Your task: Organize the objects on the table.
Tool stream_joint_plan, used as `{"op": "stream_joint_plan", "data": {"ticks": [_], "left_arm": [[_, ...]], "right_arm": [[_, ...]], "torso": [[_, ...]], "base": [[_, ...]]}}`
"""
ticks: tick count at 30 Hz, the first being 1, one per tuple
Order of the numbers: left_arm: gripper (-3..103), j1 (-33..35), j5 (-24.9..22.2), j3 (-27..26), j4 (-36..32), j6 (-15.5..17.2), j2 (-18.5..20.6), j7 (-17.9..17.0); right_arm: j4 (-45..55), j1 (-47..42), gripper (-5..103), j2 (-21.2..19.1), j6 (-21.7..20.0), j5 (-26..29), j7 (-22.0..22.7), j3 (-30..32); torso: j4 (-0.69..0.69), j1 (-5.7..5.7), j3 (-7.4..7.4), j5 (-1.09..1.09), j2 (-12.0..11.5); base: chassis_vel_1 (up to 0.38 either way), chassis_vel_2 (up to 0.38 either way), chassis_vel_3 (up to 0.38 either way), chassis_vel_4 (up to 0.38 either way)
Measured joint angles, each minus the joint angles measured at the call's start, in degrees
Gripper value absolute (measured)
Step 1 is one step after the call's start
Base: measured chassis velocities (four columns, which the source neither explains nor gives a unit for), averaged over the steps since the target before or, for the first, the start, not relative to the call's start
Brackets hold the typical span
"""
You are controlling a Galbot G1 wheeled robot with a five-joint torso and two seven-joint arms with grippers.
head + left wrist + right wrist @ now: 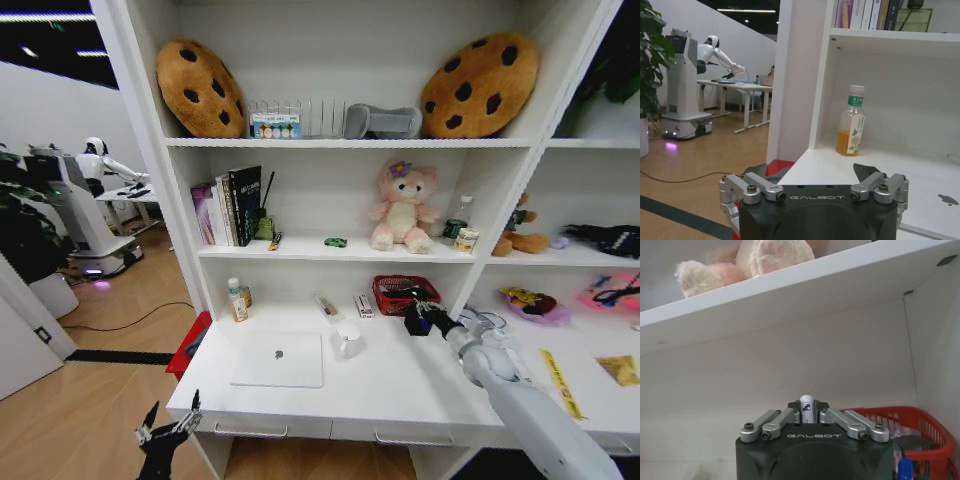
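Head view: the right arm reaches in over the white desk [400,390], and the right gripper [420,318] sits up by the red basket [400,290] at the back of the desktop, just under the shelf with the pink plush toy [402,207]. Right wrist view confirms it: the right gripper [807,412] is clamped narrow on a small white tube w/ a dark printed mark [806,410], the tube poking up between the closed fingers [785,420]. The red basket [900,427] is right beside it, a blue pen [904,469] standing at its near edge, and the plush toy's paws [730,265] rest on the shelf above.

The silver laptop [279,360] lies shut and flat on the desk's left half, w/ a white mug [347,340] just beside its right edge. A small bottle of orange drink [236,300] stands upright at the back left corner. A tiny green toy car [335,242] sits on the middle shelf, near the plush.

The left gripper [170,432] hangs low off the desk's front left corner, a little above tabletop height, fingers spread wide & holding nothing. Left wrist view: the left gripper [815,187] looks across at the bottle [850,122] and the laptop's corner [935,205].
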Motion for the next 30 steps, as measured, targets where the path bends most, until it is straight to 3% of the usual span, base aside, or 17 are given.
{"op": "stream_joint_plan", "data": {"ticks": [10, 30], "left_arm": [[98, 0.1, -0.1, -0.3, 0.0, 0.0, 0.0, 0.0], [98, 0.1, -0.6, -0.8, 0.0, 0.1, 0.0, 0.0]], "right_arm": [[-9.5, 9.6, 13, 2.5, 8.5, -0.6, 3.7, -6.9], [-17.6, 12.5, 13, 4.2, 13.5, -4.4, 4.9, -8.4]], "torso": [[0.01, 0.00, 0.00, 0.01, 0.0], [0.02, -0.01, -0.01, 0.01, 0.0]], "base": [[0.000, 0.000, 0.000, 0.000], [0.000, 0.000, 0.000, 0.000]]}}
